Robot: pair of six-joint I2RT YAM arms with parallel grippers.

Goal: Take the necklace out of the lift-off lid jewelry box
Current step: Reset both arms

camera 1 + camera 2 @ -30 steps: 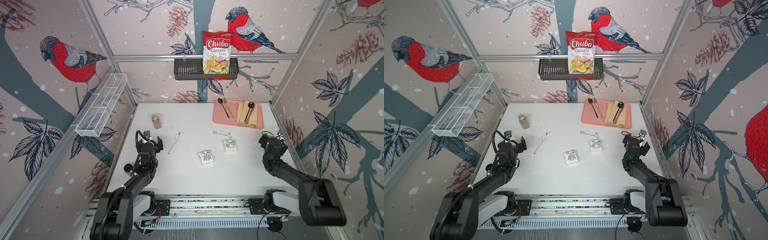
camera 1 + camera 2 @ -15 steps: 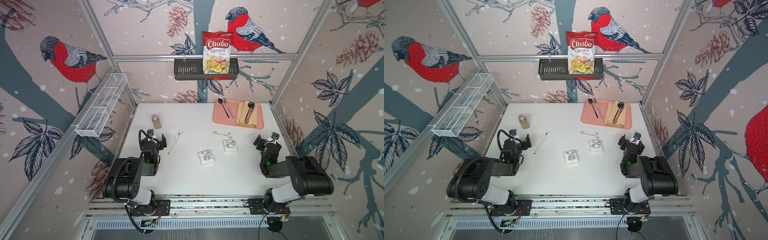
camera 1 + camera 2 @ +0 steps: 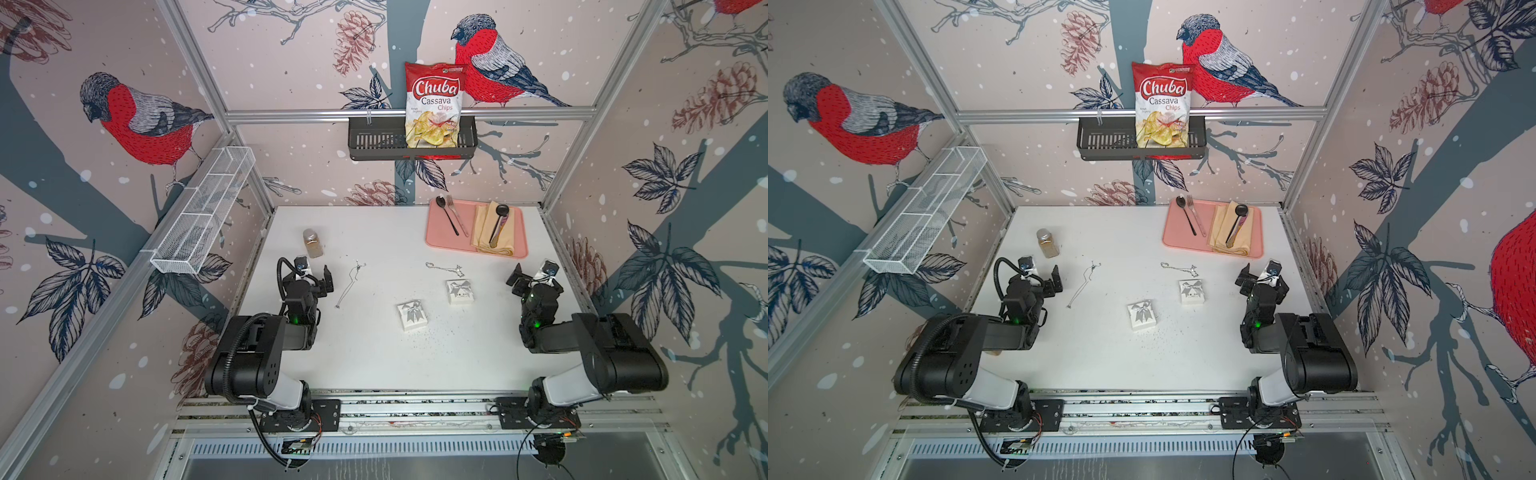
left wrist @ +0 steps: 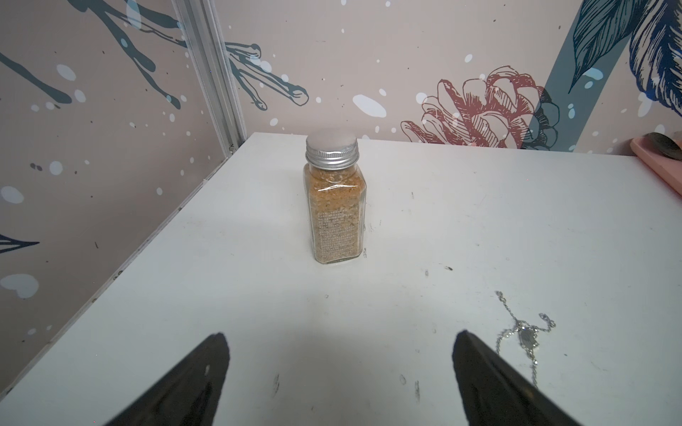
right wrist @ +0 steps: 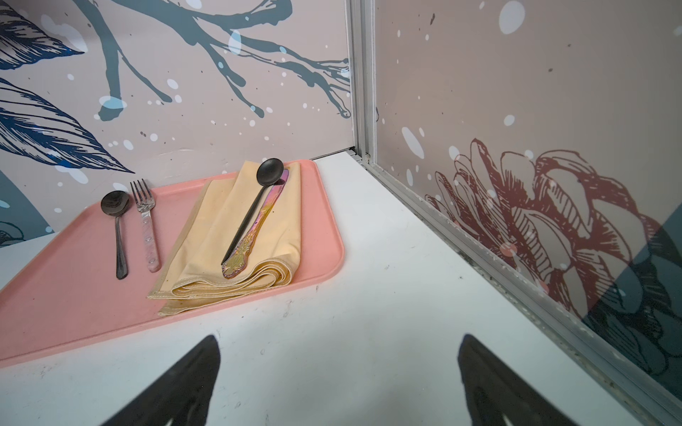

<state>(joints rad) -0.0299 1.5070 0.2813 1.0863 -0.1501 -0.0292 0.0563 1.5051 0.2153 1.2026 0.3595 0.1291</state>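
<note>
Two small white jewelry boxes with a bow print stand on the white table, one near the middle (image 3: 412,316) (image 3: 1142,314) and one farther right (image 3: 460,291) (image 3: 1191,291). A silver necklace (image 3: 444,267) (image 3: 1179,268) lies on the table just behind the farther box. Another necklace (image 3: 350,283) (image 3: 1084,282) (image 4: 526,337) lies stretched out left of centre, beside my left gripper (image 3: 316,282) (image 4: 339,354). That gripper is open and empty. At the right side my right gripper (image 3: 536,282) (image 5: 338,350) is also open and empty over bare table.
A spice jar (image 3: 313,243) (image 4: 334,199) stands at the back left, ahead of my left gripper. A pink tray (image 3: 440,241) (image 5: 73,295) with cutlery and a folded napkin sits at the back right. A chips bag (image 3: 434,104) rests in the wall basket.
Both arms have folded back, their elbows rising toward the front rail. The grippers stayed nearly in place and open. Boxes and necklaces have not moved.
</note>
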